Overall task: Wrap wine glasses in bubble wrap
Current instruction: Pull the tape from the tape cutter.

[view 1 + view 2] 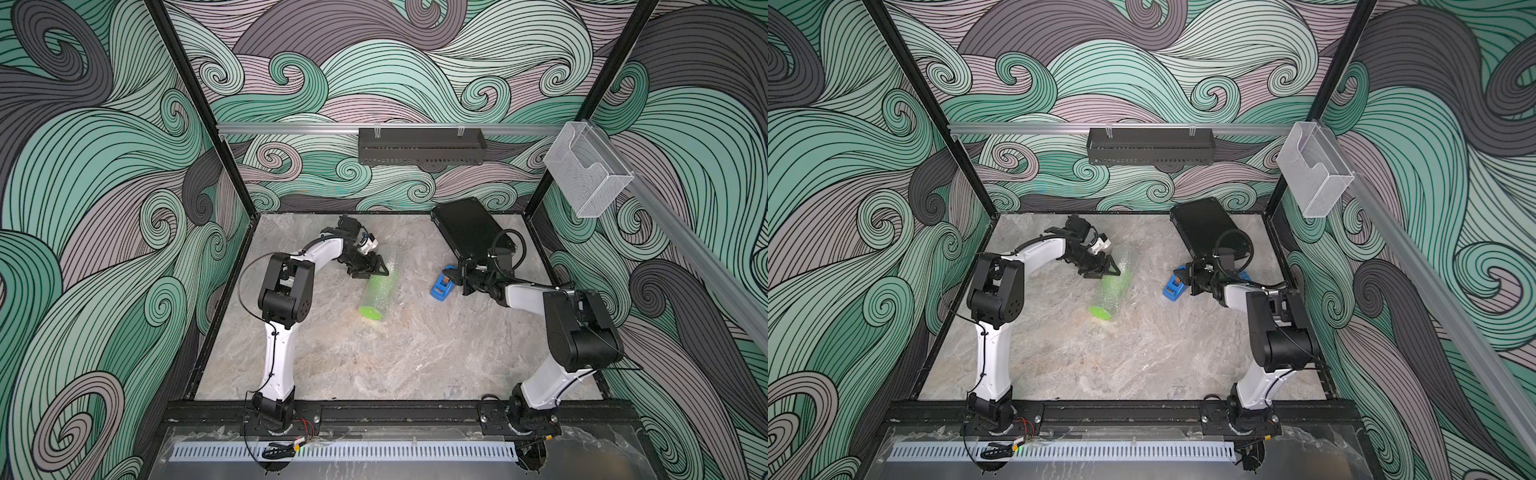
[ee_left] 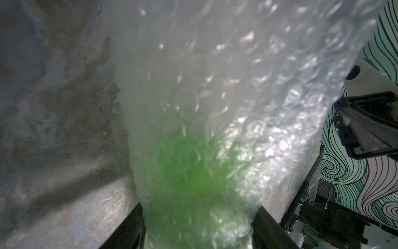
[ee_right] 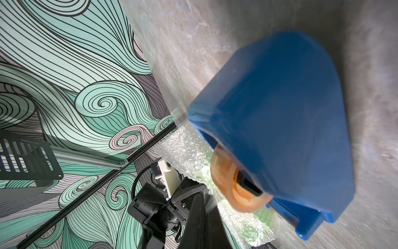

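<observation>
Goblet lies on its side mid-surface, rolled inside the bubble wrap. Lime green shows through the clear dotted sheet. One round green end faces the near edge, uncovered in both top views. The wrap makes a loose tube running away toward the far side.

My left tool sits at the far end of that tube. Left wrist view: a black finger on each flank of the bundle, both pressed against the wrap, green blur between them. I read it as grasping the wrapped bundle.

My right tool is clenched, just at the upper end of the blue tape dispenser, which stands on the surface to the right of the goblet, apart from it. Whether anything is pinched between the tips, I cannot tell. Right wrist view: dispenser body close and blurred, amber tape roll seated in it, wrap behind.

A black flat box lies at the far right corner of the surface, behind my right arm.
</observation>
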{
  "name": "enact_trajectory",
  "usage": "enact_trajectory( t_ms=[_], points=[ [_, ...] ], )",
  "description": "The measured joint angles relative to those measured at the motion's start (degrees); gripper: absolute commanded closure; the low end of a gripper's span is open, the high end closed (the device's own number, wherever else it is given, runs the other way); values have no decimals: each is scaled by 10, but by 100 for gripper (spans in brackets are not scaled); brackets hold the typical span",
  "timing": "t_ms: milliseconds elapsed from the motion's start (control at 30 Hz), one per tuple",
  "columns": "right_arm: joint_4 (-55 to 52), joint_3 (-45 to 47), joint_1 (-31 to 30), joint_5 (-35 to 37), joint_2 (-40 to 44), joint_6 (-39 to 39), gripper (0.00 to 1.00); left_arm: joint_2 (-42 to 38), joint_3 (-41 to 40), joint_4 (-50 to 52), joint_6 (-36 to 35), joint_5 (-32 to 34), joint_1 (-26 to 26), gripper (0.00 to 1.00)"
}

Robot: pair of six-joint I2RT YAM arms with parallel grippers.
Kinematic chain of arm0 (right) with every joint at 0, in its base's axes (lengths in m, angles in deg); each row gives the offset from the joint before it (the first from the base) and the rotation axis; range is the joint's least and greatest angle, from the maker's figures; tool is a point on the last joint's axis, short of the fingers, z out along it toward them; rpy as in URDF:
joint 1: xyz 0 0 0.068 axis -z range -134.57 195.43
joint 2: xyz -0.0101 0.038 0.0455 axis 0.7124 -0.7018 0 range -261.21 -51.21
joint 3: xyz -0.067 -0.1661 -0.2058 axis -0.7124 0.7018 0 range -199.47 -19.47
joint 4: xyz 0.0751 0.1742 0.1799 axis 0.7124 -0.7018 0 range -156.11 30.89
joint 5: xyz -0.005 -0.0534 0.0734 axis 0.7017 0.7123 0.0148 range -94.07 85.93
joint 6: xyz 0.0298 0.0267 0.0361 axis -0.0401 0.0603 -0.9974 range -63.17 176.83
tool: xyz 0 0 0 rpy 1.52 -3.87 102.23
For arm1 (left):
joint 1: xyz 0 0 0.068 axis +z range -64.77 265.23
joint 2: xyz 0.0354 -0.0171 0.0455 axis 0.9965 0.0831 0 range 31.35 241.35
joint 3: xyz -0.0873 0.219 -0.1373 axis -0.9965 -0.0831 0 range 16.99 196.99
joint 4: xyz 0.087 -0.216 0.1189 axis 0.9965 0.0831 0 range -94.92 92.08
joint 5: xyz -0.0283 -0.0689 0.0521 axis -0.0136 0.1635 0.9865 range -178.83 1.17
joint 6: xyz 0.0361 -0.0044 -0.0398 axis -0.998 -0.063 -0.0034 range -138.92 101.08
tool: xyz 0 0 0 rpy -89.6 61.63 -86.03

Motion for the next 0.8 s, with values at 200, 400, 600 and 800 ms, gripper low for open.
enact_trajectory(
  t_ms=[200, 400, 600, 800],
  points=[
    [23, -2, -3, 0, -5, -19, 100, 0, 1, 0, 0, 2, -1, 32],
    [24, -6, -9, 0, -3, -27, 100, 0, 1, 0, 0, 3, -4, 32],
    [19, -14, -8, -2, 0, -21, 100, 0, 1, 0, 0, 3, -4, 32],
    [20, -10, -12, -4, 5, -23, 100, 0, 1, 0, 0, 3, -4, 32]
  ],
)
